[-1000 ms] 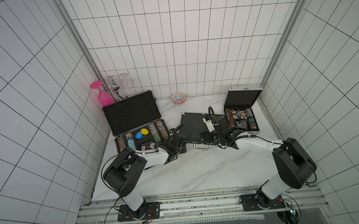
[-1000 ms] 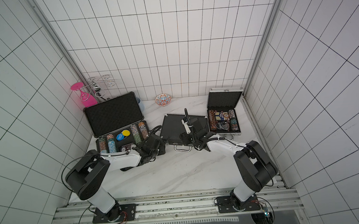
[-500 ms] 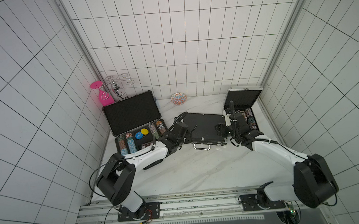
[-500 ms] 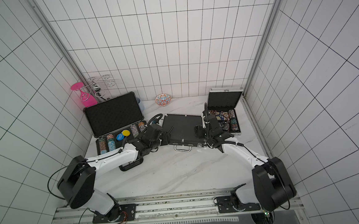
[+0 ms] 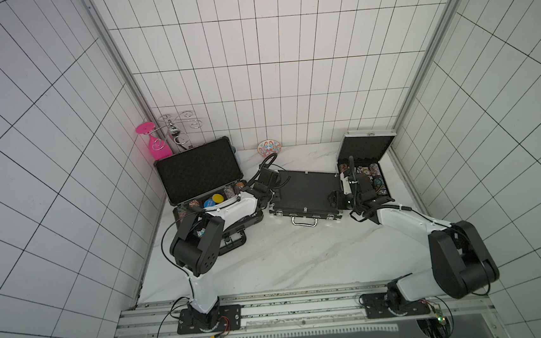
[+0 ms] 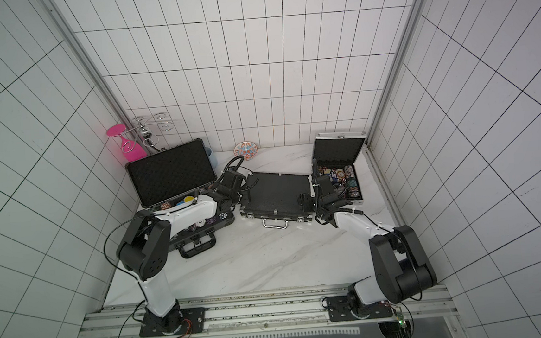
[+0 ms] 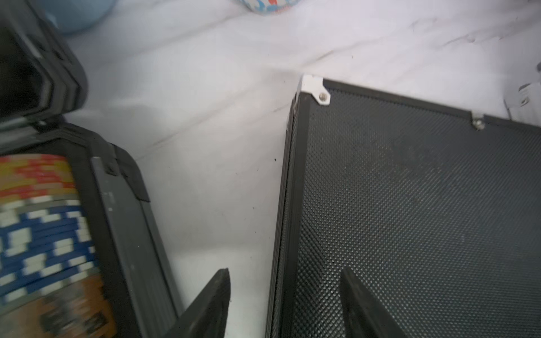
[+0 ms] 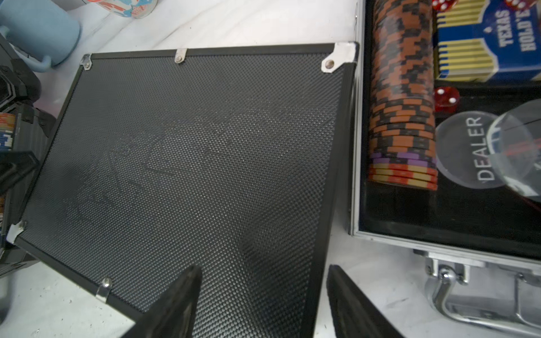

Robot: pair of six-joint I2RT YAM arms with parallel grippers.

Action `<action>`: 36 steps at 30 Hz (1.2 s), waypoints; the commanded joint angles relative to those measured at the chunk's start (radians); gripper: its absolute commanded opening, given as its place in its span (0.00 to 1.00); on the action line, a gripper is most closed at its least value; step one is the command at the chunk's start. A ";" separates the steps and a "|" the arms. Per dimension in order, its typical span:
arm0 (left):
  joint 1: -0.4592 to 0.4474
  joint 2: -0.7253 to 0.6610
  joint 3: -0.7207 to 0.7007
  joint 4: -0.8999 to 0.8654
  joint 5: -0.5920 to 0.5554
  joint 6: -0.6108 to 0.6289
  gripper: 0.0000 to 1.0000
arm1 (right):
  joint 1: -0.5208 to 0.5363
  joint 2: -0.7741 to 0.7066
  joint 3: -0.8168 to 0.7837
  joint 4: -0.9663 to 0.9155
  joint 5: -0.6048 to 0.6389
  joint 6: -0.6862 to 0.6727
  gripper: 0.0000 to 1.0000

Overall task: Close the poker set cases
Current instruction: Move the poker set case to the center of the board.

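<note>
The medium black poker set case with silver trim lies flat with its lid down at the table's middle, in both top views. The large ribbed case at the left stands open with chips in its base. Open too is the small silver case at the right, showing chips, dice and cards. My left gripper is open astride the medium case's left edge. My right gripper is open astride its right edge, beside the small case.
A pink glass hangs on a wire rack at the back left. A patterned bowl and a blue mug stand by the back wall. The large case's handle juts toward the front. Tiled walls close in on both sides.
The left gripper has moved up and back along the medium case's left side, the right one out to its right edge, and both have opened wider. The right arm swung right, toward the small case.
</note>
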State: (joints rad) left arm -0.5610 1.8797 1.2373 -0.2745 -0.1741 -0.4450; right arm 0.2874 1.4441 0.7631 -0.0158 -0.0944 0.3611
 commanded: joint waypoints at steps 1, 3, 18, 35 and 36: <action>0.000 0.041 0.033 -0.002 0.042 0.033 0.60 | -0.020 0.025 -0.067 0.043 -0.034 0.025 0.70; 0.008 0.060 0.033 0.009 0.072 0.028 0.59 | -0.024 0.046 -0.070 0.059 -0.070 0.025 0.69; 0.061 0.109 0.035 0.045 0.146 -0.066 0.50 | -0.014 0.279 0.147 0.127 -0.215 -0.007 0.51; 0.130 0.246 0.298 -0.008 0.190 -0.039 0.52 | -0.050 0.514 0.549 -0.003 -0.173 -0.146 0.62; 0.130 0.223 0.289 -0.008 0.188 -0.038 0.53 | -0.051 0.494 0.552 -0.010 -0.163 -0.154 0.63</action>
State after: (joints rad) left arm -0.4152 2.1151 1.5265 -0.2516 -0.0402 -0.4946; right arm 0.2337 1.9453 1.2343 0.0593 -0.2394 0.2615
